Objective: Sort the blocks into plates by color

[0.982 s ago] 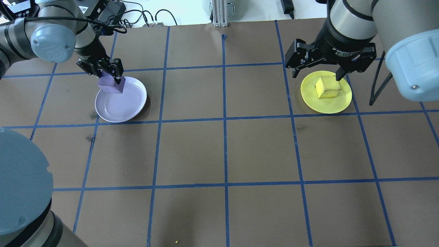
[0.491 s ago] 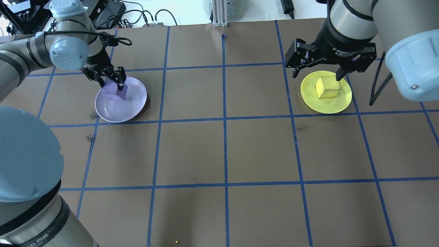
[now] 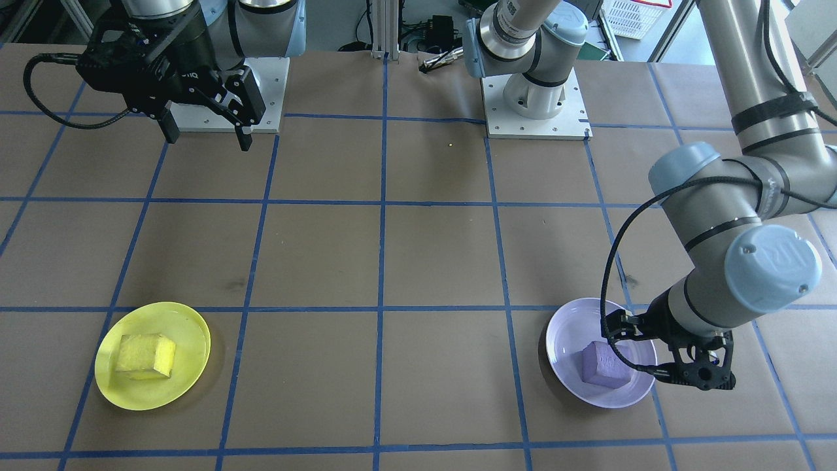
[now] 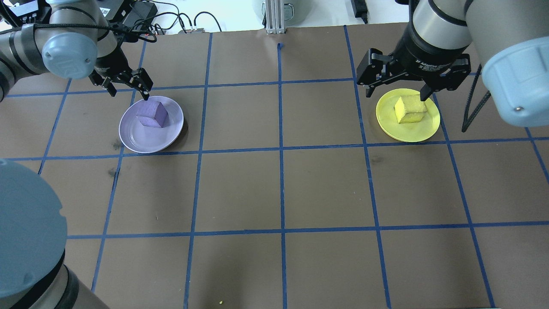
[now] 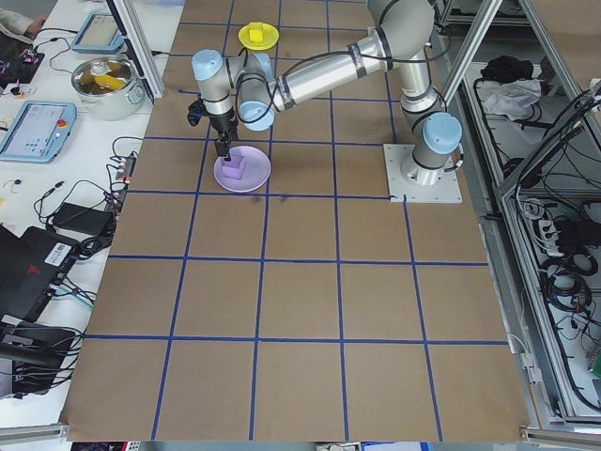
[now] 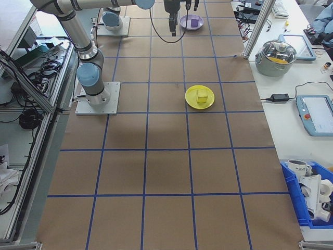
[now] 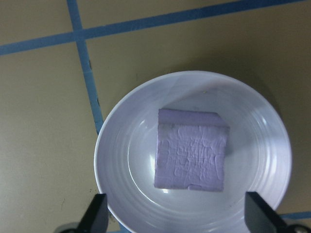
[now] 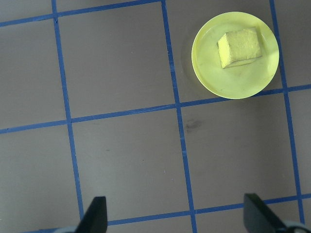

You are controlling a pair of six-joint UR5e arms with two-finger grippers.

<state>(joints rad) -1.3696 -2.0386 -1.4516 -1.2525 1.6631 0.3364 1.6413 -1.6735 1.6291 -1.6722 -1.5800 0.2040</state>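
Two blocks sit sorted: at left, purple block (image 4: pixel 152 114) lies in lavender plate (image 4: pixel 133 137) w/ left gripper (image 4: pixel 126 88) spread just above its far rim, and at right, yellow block (image 4: pixel 410 109) lies in yellow plate (image 4: pixel 424 128) off to the side of the spread, empty right gripper (image 4: pixel 396 92).

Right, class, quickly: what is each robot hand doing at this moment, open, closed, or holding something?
Left hand: open, holding nothing; the purple block lies in the lavender plate.
Right hand: open, empty, raised above the table.
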